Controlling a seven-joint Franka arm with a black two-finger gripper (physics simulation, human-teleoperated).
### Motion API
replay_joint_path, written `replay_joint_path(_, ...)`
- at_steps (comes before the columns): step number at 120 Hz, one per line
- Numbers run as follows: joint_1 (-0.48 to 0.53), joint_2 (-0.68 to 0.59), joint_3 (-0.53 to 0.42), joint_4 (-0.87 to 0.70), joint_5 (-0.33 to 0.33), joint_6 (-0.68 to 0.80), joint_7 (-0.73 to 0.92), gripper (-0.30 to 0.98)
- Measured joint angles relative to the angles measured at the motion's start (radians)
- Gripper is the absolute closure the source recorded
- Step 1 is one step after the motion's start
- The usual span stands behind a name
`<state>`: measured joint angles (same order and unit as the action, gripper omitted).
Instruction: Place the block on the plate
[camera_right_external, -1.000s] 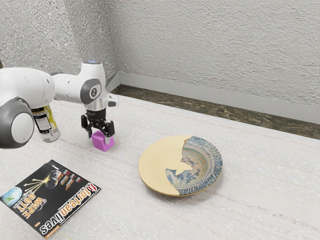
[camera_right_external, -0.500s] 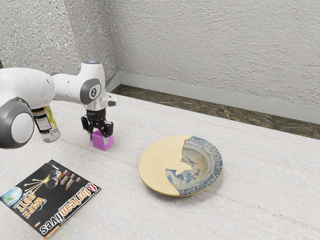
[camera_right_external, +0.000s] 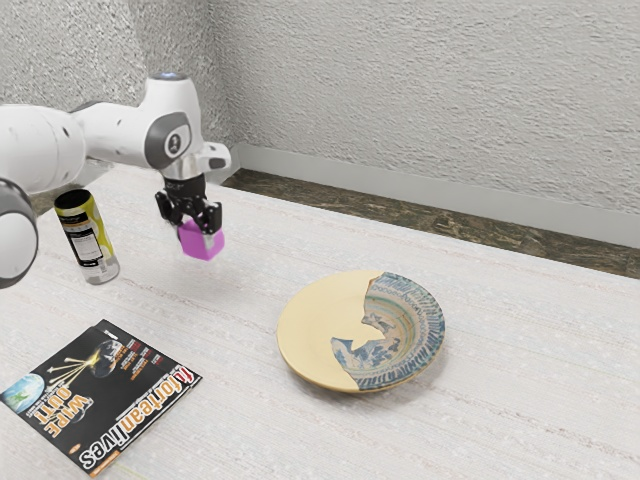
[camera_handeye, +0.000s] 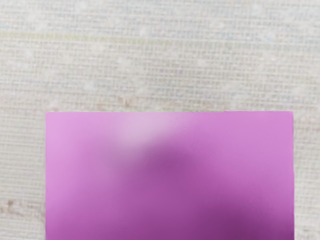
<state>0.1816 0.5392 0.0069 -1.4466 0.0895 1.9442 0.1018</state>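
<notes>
So the claw (camera_right_external: 197, 240) has the purple block (camera_right_external: 200, 251) pinched between its two fingers, one on each side, standing just a block's width apart, so partly open. It's got the block up in the air, clear of the worktop (camera_right_external: 520, 380), over toward the exterior view's left. In the wrist view the block is a big purple slab right under the hand, pale in one patch and pretty dark in another, with the pale woven-looking worktop behind it.

The plate (camera_right_external: 310, 325) is well apart from the block, to the exterior view's right and nearer the camera. Funky thing: one part plain tan, the rest blue patterned, with a jagged line between them. Nothing's sitting on it.

Other stuff: a yellow and black can (camera_right_external: 88, 240) stands upright at the exterior view's left, and a dark magazine (camera_right_external: 105, 385) lies flat at the near left. Far side is a strip of dark floor (camera_right_external: 400, 215) and a rough grey wall (camera_right_external: 430, 90).
</notes>
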Motion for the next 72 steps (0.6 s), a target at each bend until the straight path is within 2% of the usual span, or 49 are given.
replay_joint_path(72,-0.294,-0.054,-0.012,0.004,-0.011,-0.057,-0.010,0.32)
